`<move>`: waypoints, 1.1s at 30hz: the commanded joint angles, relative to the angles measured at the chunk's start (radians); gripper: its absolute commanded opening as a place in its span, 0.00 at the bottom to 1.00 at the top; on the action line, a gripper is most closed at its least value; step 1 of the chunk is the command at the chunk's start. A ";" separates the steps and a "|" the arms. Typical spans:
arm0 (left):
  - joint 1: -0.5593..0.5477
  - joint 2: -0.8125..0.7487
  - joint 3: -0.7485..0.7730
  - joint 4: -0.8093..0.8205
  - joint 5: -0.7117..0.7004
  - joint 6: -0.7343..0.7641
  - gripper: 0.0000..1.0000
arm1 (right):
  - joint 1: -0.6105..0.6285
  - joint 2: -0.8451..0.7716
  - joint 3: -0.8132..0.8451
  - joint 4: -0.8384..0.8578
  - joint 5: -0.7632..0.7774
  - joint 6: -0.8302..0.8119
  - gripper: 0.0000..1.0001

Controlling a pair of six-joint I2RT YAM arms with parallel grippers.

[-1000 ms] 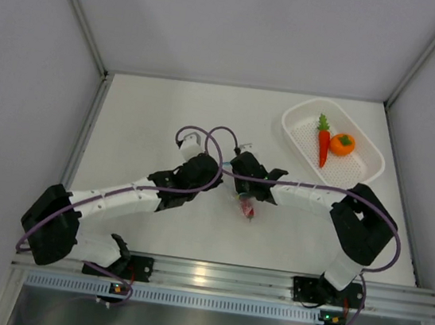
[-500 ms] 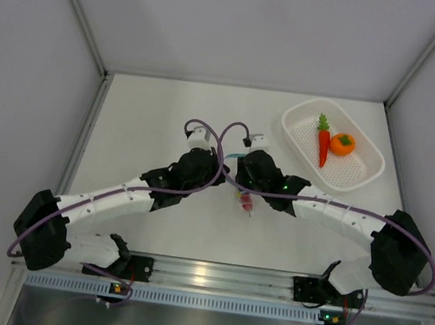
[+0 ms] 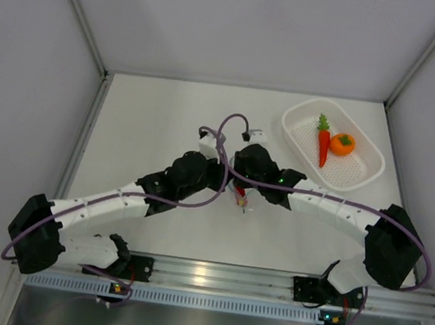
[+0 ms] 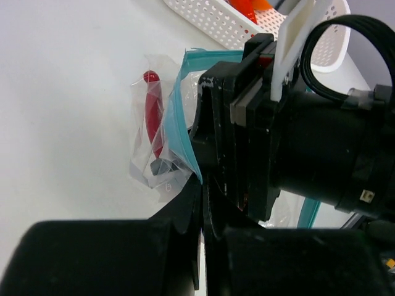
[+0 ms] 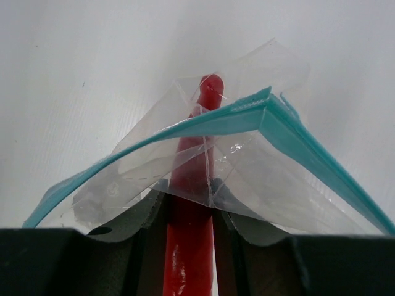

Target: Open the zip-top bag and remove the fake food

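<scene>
Grippers: left gripper (image 4: 200,192) pinched fully shut, seemingly on zip-top bag (image 4: 153,161) blue strip (image 4: 175,126) | right gripper (image 5: 189,225) part-closed, clamping red chili pepper (image 5: 187,262) inside bag mouth, mid-table (image 3: 147,121) | carrot (image 3: 323,146), orange (image 3: 342,144) in white basket (image 3: 365,171), far right.

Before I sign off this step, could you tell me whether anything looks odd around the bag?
Only the bag: crumpled between the left gripper and right gripper, its blue zip strip sharply kinked, the red chili inside pinched by the right one. Nothing looks spilled or torn.

White arms (image 3: 96,204), black joints (image 3: 387,247), purple cables (image 3: 235,116).
</scene>
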 commanded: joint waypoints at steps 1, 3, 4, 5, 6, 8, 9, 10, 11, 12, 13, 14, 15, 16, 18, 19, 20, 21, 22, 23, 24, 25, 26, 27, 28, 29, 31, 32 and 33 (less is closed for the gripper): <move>-0.023 -0.041 -0.038 0.015 0.064 0.109 0.00 | -0.019 -0.027 0.069 0.058 0.041 0.062 0.05; -0.023 -0.064 -0.054 0.008 0.001 0.099 0.00 | -0.019 -0.013 0.065 0.045 0.038 0.040 0.04; -0.023 -0.070 -0.057 0.000 -0.077 0.092 0.00 | -0.019 -0.010 0.057 0.049 0.024 0.027 0.04; -0.023 -0.071 -0.046 -0.043 -0.124 0.061 0.00 | -0.019 -0.007 0.039 0.057 -0.026 -0.001 0.04; -0.023 -0.071 -0.038 -0.064 -0.175 0.047 0.00 | -0.017 -0.008 0.026 0.067 -0.052 -0.013 0.03; -0.023 -0.062 -0.015 -0.127 -0.295 0.005 0.00 | -0.010 -0.028 -0.032 0.142 -0.132 -0.061 0.02; -0.023 -0.059 0.008 -0.176 -0.330 -0.011 0.00 | -0.007 -0.037 -0.050 0.172 -0.158 -0.076 0.01; -0.023 -0.058 0.012 -0.195 -0.396 -0.029 0.00 | 0.006 -0.046 -0.079 0.210 -0.201 -0.095 0.00; -0.023 -0.064 0.015 -0.204 -0.418 -0.055 0.00 | 0.015 -0.059 -0.086 0.221 -0.221 -0.142 0.00; -0.023 -0.070 0.012 -0.209 -0.433 -0.065 0.00 | 0.022 -0.062 -0.089 0.222 -0.232 -0.164 0.00; -0.023 -0.076 0.009 -0.209 -0.448 -0.080 0.00 | 0.042 -0.068 -0.096 0.226 -0.253 -0.188 0.00; -0.023 -0.093 0.006 -0.210 -0.470 -0.088 0.00 | 0.052 -0.074 -0.096 0.221 -0.267 -0.234 0.00; -0.023 -0.099 0.003 -0.210 -0.481 -0.092 0.00 | 0.058 -0.076 -0.096 0.216 -0.278 -0.250 0.00; -0.023 -0.108 -0.004 -0.210 -0.491 -0.097 0.00 | 0.065 -0.076 -0.093 0.207 -0.315 -0.265 0.00; -0.023 -0.136 -0.011 -0.209 -0.507 -0.103 0.00 | 0.067 -0.068 -0.087 0.184 -0.347 -0.300 0.00; -0.023 -0.143 -0.014 -0.210 -0.507 -0.100 0.00 | 0.069 -0.065 -0.087 0.184 -0.382 -0.309 0.00; -0.023 -0.156 -0.014 -0.210 -0.504 -0.094 0.00 | 0.072 -0.066 -0.090 0.196 -0.398 -0.325 0.00; -0.023 -0.162 -0.015 -0.210 -0.507 -0.089 0.00 | 0.070 -0.065 -0.093 0.201 -0.407 -0.326 0.00; -0.023 -0.166 -0.017 -0.210 -0.507 -0.083 0.00 | 0.070 -0.065 -0.096 0.206 -0.383 -0.307 0.00; -0.023 -0.168 -0.018 -0.210 -0.508 -0.082 0.00 | 0.072 -0.072 -0.101 0.231 -0.370 -0.297 0.00; -0.023 -0.169 -0.024 -0.212 -0.522 -0.079 0.00 | 0.072 -0.079 -0.110 0.261 -0.367 -0.293 0.00; -0.023 -0.171 -0.026 -0.218 -0.536 -0.088 0.00 | 0.072 -0.085 -0.125 0.281 -0.395 -0.290 0.00; -0.023 -0.174 -0.027 -0.230 -0.545 -0.091 0.00 | 0.070 -0.086 -0.126 0.290 -0.408 -0.287 0.00; -0.023 -0.180 -0.032 -0.229 -0.547 -0.089 0.00 | 0.070 -0.083 -0.123 0.284 -0.427 -0.284 0.00; -0.023 -0.194 -0.041 -0.229 -0.541 -0.088 0.00 | 0.070 -0.076 -0.100 0.267 -0.445 -0.283 0.00; -0.023 -0.203 -0.047 -0.227 -0.525 -0.085 0.00 | 0.072 -0.060 -0.086 0.252 -0.432 -0.268 0.00; -0.024 -0.228 -0.061 -0.181 -0.445 -0.031 0.00 | 0.069 -0.046 -0.055 0.206 -0.380 -0.242 0.00; -0.026 -0.234 -0.069 -0.163 -0.418 -0.016 0.00 | 0.069 -0.030 -0.046 0.192 -0.369 -0.233 0.00; -0.029 -0.245 -0.089 -0.111 -0.385 0.010 0.00 | 0.069 -0.014 -0.032 0.169 -0.351 -0.219 0.00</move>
